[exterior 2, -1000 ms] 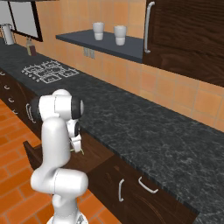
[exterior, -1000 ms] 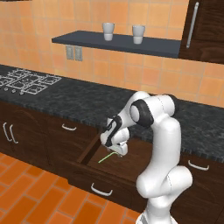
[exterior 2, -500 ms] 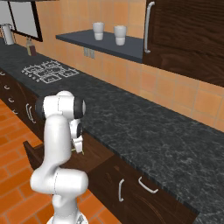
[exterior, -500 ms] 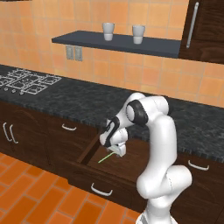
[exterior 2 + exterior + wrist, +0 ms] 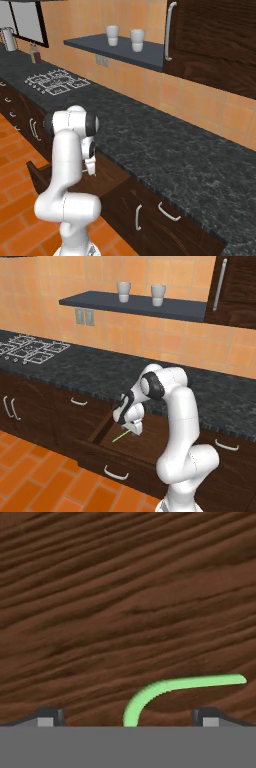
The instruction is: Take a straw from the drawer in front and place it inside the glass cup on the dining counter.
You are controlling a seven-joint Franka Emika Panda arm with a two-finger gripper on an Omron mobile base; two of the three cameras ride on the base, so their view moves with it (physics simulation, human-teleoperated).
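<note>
Currently the gripper (image 5: 131, 428) is seen low at frame centre of the left base view, hanging over the open drawer (image 5: 150, 448). The fingers are small and half lost against the white hand there; the gap between them cannot be read from that view. In the right base view the gripper (image 5: 90, 169) is in view just right of the arm's own upright link, left of centre.

In the hand view the two dark fingertips (image 5: 49, 717) are cut off at the bottom edge, set wide apart. The straw (image 5: 165, 691) is seen between them, rising from the bottom edge and curving off to the right. Neither tip is seen touching it, so the hand is read as spread. The straw's lower end is hidden below the frame edge. Whether it lies flat on the wood floor of the drawer (image 5: 125, 587) cannot be told.

In the left base view the straw (image 5: 120, 436) shows as a thin pale green line, slanting down-left from just under the gripper, inside the drawer. Its upper end is lost behind the hand.

The drawer's right part is hidden by the arm. Open wood is visible to the left of the straw, up to the drawer's left wall. The black speckled counter (image 5: 95, 368) edge overhangs just behind the hand.
</note>
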